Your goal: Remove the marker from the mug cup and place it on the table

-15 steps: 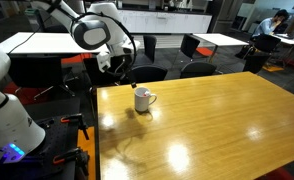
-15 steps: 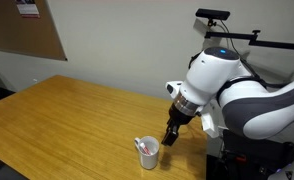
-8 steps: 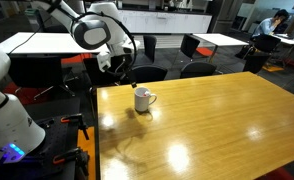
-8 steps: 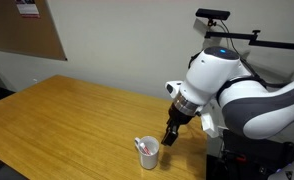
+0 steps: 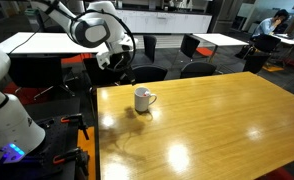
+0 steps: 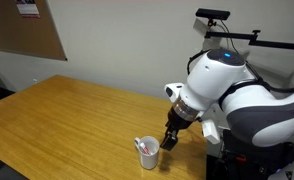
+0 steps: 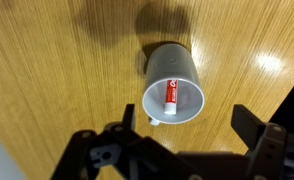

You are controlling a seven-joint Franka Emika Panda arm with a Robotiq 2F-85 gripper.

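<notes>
The white mug cup stands upright on the wooden table, and the red marker stands inside it. In the wrist view my gripper is open and empty. It hovers above the mug, with its dark fingers spread wide just below the mug's rim in the picture. In both exterior views the mug stands near the table's edge on the robot's side. My gripper hangs beside and slightly above it. The marker's white end shows at the rim.
The glossy table stretches away from the mug. Behind the table stand black chairs and white-topped tables. A person sits at the far back. A corkboard hangs on the wall.
The arm has shifted only slightly. The mug and the marker have not moved, and the gripper stays open.
</notes>
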